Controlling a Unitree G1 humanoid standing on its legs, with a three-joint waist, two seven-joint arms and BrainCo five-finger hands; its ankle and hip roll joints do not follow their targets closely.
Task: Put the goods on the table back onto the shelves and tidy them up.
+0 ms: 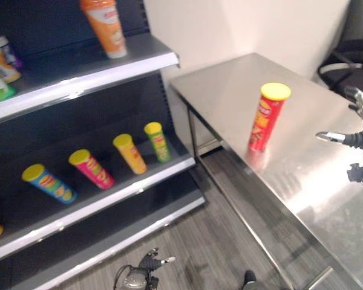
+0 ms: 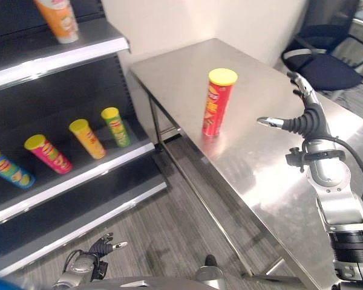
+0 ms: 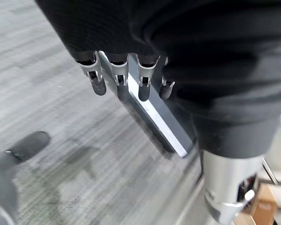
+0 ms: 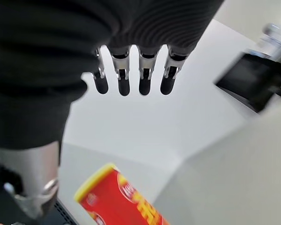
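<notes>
Right eye view: the steel table [image 2: 272, 163] runs from the wall toward me on my right, with the dark shelves [image 2: 54, 181] to my left across a strip of wood-patterned floor [image 2: 169, 229]. One item is on the table, a red can [image 2: 218, 101] with a yellow lid, standing upright near the table's shelf-side edge. On the middle shelf four cans with yellow lids stand spaced in a row: a blue can [image 1: 49, 182], a pink can [image 1: 92, 169], a yellow can [image 1: 130, 153] and a green can [image 1: 157, 141], and an orange cup [image 1: 104, 26] sits on the shelf above. My right hand [image 2: 302, 121] hovers over the table well apart from the red can, fingers straight and spread, grasping nothing. My left hand [image 1: 150, 263] hangs low over the floor; its fingers look relaxed and empty, though the wrist view is too close to be sure. To do this step well, I should approach the red can from its side, keep the palm vertical, close round its middle rather than near the lid, and avoid nudging it toward the near edge, since a tall narrow can would probably tip easily.
</notes>
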